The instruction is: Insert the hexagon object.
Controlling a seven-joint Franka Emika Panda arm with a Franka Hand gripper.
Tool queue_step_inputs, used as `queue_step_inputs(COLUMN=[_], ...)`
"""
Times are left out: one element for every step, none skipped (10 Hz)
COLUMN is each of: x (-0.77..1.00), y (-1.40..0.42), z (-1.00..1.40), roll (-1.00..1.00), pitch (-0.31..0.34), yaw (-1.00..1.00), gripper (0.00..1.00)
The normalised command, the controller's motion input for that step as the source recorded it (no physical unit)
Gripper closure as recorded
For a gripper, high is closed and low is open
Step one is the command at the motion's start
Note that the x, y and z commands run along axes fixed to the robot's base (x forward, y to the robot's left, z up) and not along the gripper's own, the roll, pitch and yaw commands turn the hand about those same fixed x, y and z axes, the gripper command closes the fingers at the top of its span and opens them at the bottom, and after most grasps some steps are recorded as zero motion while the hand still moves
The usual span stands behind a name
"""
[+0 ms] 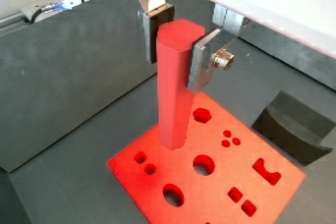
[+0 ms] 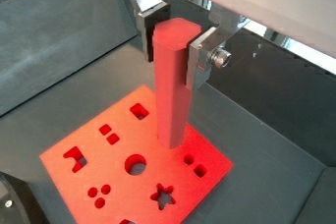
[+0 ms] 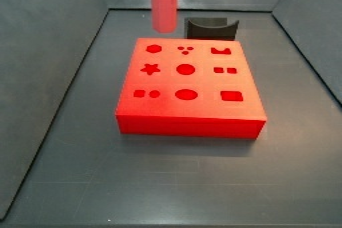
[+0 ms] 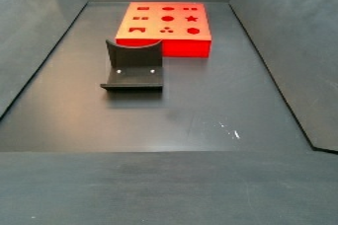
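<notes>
Light-red and matt, the hexagon object (image 1: 176, 85) looks like a rigid plastic rod: stiff, light for its length, and smooth enough on its flat faces that it could slip if my grip eased. My pincer (image 1: 178, 46) is pressed onto its upper end, the silver plates with their dark pads (image 2: 195, 56) flat against two opposite faces, as both wrist views show. That seems the right place to hold: flats give the pads a square seat, and the long free lower part stays clear for the hole. Held so high, though, I judge the tip could swing under any sideways knock.

It hangs upright above the red block (image 3: 187, 84), its lower end over the holed face near one edge; whether it touches the block I cannot tell. In a side view the rod (image 3: 163, 0) shows above the block's far side, close to the dark curved block (image 3: 209, 28) on the table (image 3: 80, 162).

No brand, label or writing can be read anywhere.
</notes>
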Motion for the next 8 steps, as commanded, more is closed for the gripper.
queue_step_inputs(x=[0.03,0.11,0.12,0.13,0.14,0.13,0.07,0.0], y=[0.21,0.4,0.57,0.7,0.71,0.73,0.77,0.85], z=[-0.16,-0.26,-0.29,-0.3,-0.29,-0.3,-0.39,-0.51], roll=[0.06,0.11,0.11,0.11,0.11,0.1,0.09,0.08], pitch=[0.0,-0.01,-0.019,-0.011,-0.004,-0.01,-0.037,-0.067], yaw=[0.06,0.14,0.16,0.17,0.18,0.19,0.17,0.12], gripper=[1.0,1.0,1.0,1.0,1.0,1.0,1.0,1.0])
